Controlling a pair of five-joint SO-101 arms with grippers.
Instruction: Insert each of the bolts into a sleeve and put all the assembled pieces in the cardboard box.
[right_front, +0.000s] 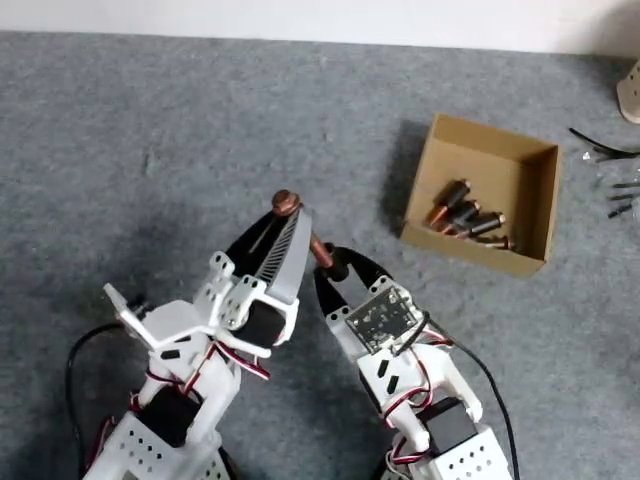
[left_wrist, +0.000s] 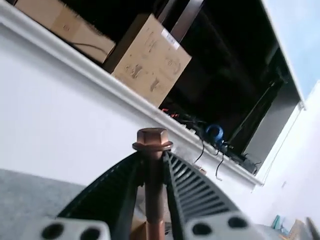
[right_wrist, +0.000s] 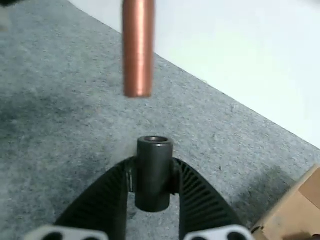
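My left gripper (right_front: 289, 222) is shut on a copper bolt (right_front: 288, 204) with a flanged hex head, held above the grey carpet. In the left wrist view the bolt (left_wrist: 153, 150) stands between the ribbed fingers (left_wrist: 192, 187), head outward. Its bare shaft (right_wrist: 138, 47) hangs just off the open mouth of a dark sleeve (right_wrist: 154, 172), apart from it and a little to one side. My right gripper (right_wrist: 153, 175) is shut on that sleeve, close beside the left gripper (right_front: 335, 266). The cardboard box (right_front: 470, 250) at the right holds several assembled pieces (right_front: 468, 217).
Grey carpet covers the table, with a white wall along its far edge. Black cables and small parts (right_front: 612, 160) lie right of the box, and a pale object (right_front: 630, 90) sits at the far right edge. A box corner (right_wrist: 295, 212) is near the right gripper.
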